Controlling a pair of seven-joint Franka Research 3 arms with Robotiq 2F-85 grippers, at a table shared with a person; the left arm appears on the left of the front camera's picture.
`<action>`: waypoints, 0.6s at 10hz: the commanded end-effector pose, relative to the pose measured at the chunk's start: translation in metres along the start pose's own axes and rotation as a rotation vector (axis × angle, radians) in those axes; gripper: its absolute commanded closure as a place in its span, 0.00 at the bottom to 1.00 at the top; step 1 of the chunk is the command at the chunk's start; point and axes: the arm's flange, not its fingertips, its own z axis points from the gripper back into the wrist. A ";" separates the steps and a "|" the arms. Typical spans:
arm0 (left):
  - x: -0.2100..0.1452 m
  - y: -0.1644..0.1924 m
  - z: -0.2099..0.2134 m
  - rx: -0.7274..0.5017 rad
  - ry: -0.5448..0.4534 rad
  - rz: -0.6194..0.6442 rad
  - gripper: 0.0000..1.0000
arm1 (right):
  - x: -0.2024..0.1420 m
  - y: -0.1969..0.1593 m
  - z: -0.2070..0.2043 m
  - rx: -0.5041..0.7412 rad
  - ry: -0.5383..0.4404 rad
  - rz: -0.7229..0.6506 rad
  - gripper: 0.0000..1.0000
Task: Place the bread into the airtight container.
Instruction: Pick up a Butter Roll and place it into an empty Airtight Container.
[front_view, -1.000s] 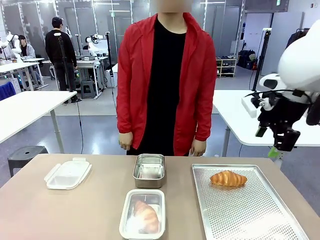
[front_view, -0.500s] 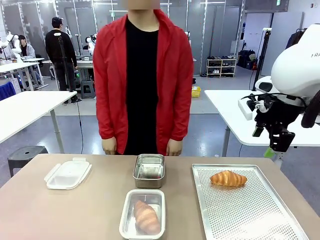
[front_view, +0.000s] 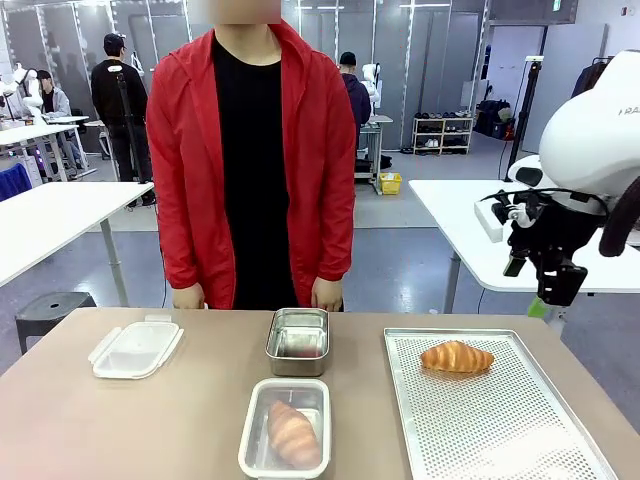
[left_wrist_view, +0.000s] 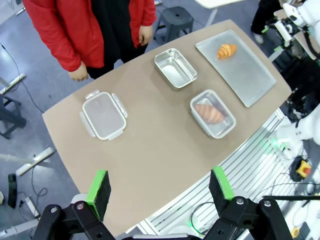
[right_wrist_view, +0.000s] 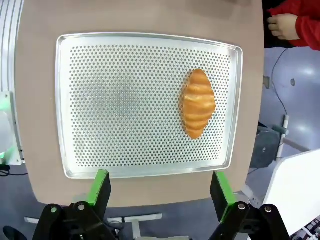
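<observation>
Currently the tray (right_wrist_view: 125, 100) is lying below my right gripper (right_wrist_view: 161, 185), jaws gaping wide and empty, like my left gripper (left_wrist_view: 160, 185). The empty steel container (front_view: 298, 340) is waiting beside the tray. The croissant (right_wrist_view: 198, 103) is sitting off-centre: descending uncorrected, I am risking crushing its flaky crust.

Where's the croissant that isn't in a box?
The croissant lies on the perforated tray at the right of the front view, near its far edge.
</observation>
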 end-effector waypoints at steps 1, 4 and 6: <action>0.001 0.000 0.001 -0.006 -0.008 -0.020 0.00 | -0.001 -0.040 -0.027 0.052 -0.032 0.022 0.00; 0.001 0.000 0.001 -0.006 -0.008 -0.020 0.00 | 0.000 -0.081 -0.074 0.092 -0.034 0.031 0.00; 0.001 0.000 0.001 -0.006 -0.008 -0.020 0.00 | -0.003 -0.101 -0.097 0.112 -0.029 0.012 0.00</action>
